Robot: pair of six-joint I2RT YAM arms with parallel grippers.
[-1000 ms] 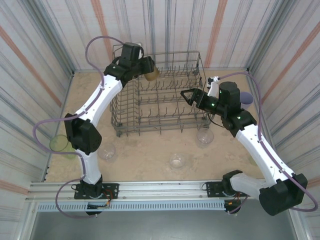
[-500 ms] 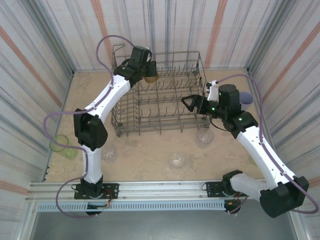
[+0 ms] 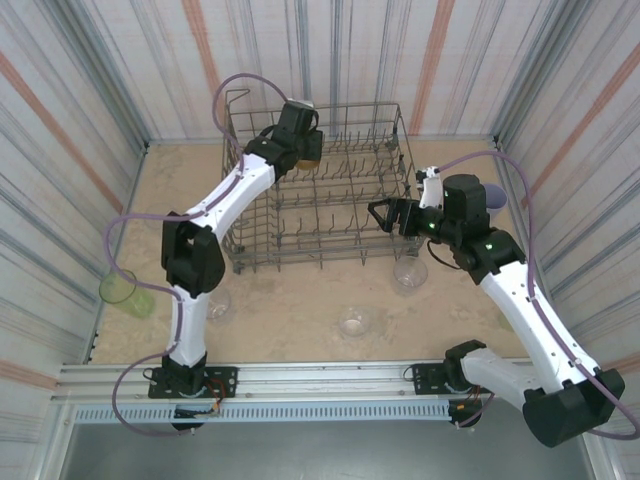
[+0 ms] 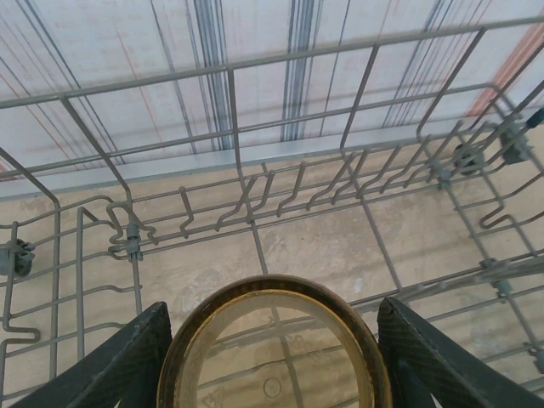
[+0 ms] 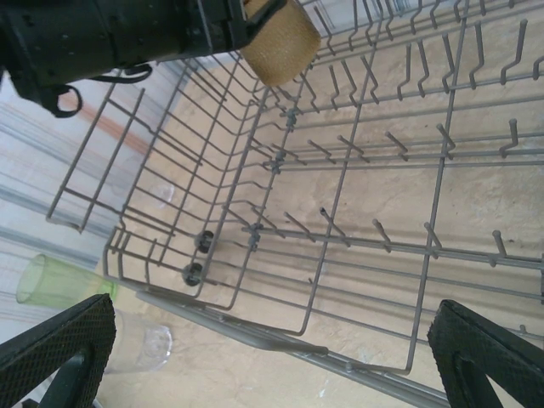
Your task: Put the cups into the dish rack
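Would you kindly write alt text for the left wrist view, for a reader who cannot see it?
An amber-brown translucent plastic cup sits gripped between the left tool's dark fingers, its round rim toward the camera, above the floor of the grey metal wire dish rack. A striped wall panel shows beyond the rack's far side.

Your large grey wire dish rack (image 3: 300, 258) sits flat mid-table, its long side running 9 to 3 o'clock and its tines upright. At its 12 o'clock edge, the amber-brown translucent plastic tumbler (image 3: 308, 150) hangs tilted above the wires, clamped in the left gripper (image 4: 272, 323). The other cups stand outside the rack on the table. A clear plastic tumbler (image 3: 215, 301) is at 7 o'clock, a second clear tumbler (image 3: 353, 321) at 6 o'clock, and a third clear tumbler (image 3: 410, 271) at 4 o'clock, just beside the rack's near corner. The pale lavender tumbler (image 3: 494, 196) is at 3 o'clock, and the translucent yellow-green tumbler (image 3: 119, 290) at 8 o'clock, well apart from the rack.
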